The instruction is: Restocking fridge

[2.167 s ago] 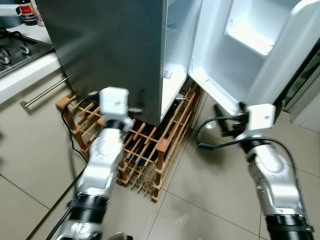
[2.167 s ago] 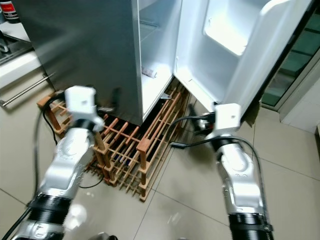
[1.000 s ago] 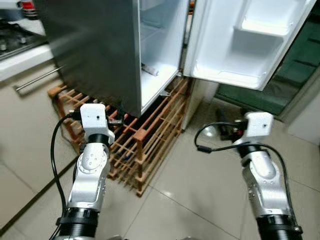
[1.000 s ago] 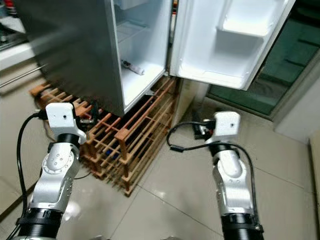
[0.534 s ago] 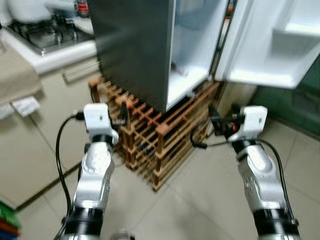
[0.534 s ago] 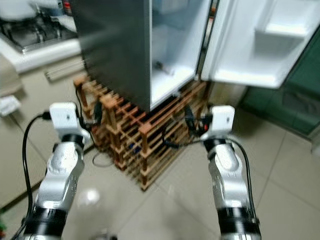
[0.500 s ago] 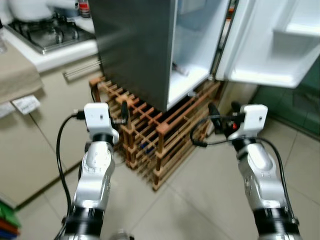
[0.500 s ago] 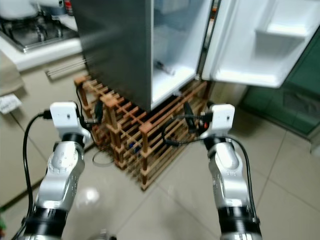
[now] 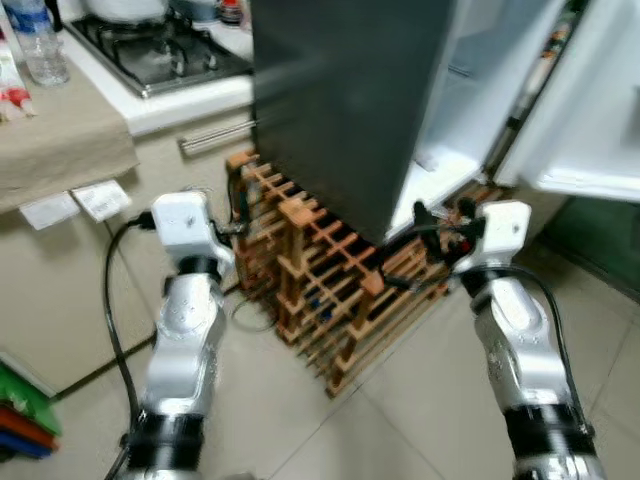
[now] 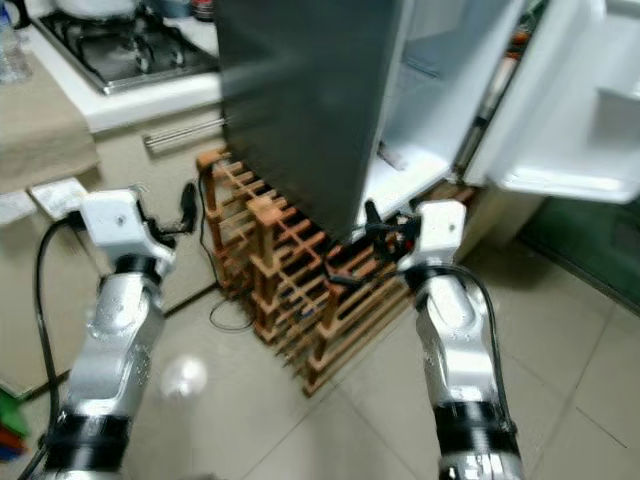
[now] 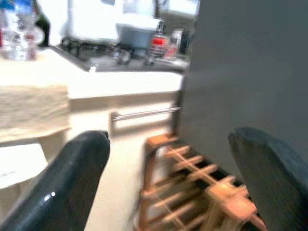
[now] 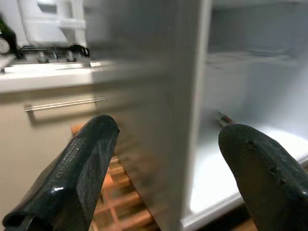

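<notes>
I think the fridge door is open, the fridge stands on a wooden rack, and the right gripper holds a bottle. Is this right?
Not quite. The right gripper holds nothing: the right wrist view shows its two black fingers spread apart with mostly the fridge's side panel and front edge seen between them. The rest stands: the fridge door is open, and the fridge stands on the wooden rack, as the right eye view shows.

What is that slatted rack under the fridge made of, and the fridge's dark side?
The rack looks like unpainted wood: warm orange-brown square bars joined in a lattice, with a matt finish. The fridge's side panel seems to be grey metal or metal-look sheet, smooth with a dull brushed sheen, though the blur leaves it open.
</notes>
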`<state>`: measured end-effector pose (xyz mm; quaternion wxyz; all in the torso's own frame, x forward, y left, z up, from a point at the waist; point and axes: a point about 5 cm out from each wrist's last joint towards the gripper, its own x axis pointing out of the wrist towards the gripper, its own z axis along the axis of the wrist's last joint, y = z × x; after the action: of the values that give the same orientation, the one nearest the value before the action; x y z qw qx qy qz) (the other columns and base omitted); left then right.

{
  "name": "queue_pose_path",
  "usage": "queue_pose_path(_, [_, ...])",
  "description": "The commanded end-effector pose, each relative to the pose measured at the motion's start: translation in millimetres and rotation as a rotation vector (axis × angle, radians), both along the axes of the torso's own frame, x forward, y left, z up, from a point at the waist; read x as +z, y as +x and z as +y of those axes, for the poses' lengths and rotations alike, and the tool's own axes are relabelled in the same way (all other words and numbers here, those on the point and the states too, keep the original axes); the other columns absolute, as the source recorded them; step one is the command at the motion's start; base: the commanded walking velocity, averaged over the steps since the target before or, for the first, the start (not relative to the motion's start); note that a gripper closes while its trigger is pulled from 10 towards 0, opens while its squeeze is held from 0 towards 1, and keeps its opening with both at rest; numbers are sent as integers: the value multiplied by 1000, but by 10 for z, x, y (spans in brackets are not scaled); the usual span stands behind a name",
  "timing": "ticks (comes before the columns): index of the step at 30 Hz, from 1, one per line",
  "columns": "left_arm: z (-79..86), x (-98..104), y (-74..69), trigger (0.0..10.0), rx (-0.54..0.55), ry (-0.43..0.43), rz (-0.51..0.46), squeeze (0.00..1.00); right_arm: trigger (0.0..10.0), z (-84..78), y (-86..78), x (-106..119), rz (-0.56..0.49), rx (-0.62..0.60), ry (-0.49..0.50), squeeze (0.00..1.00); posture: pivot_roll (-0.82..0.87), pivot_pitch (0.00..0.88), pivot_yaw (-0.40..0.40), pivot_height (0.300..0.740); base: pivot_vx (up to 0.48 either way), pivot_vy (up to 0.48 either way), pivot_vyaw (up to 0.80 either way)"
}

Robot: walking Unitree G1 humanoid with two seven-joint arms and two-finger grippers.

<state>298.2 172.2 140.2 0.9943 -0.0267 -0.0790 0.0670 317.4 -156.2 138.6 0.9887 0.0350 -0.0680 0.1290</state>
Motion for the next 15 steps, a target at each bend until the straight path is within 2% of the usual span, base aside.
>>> queue_pose_path(1, [-124, 86, 6, 10000, -32, -19, -36, 0, 10000, -128, -20, -36, 13, -41, -10, 0, -39, 0, -40, 740, 300, 375, 413])
queue_pose_path(5, [-124, 108, -22, 10000, -50, -55, -49, 0, 10000, -100, -16, -54, 18, -34, -3, 0, -31, 0, -40, 740, 72, 453, 413])
queue_pose_path(11, [-161, 102, -7, 10000, -65, -31, -37, 0, 10000, -67, -6, -84, 29, -21, 3, 0, -20, 0, -46, 740, 0, 479, 415])
queue_pose_path(15, [-189, 132, 28, 10000, -59, 19, -42, 0, 10000, -46, 14, -98, 37, -15, 5, 0, -13, 0, -52, 740, 0, 0, 413])
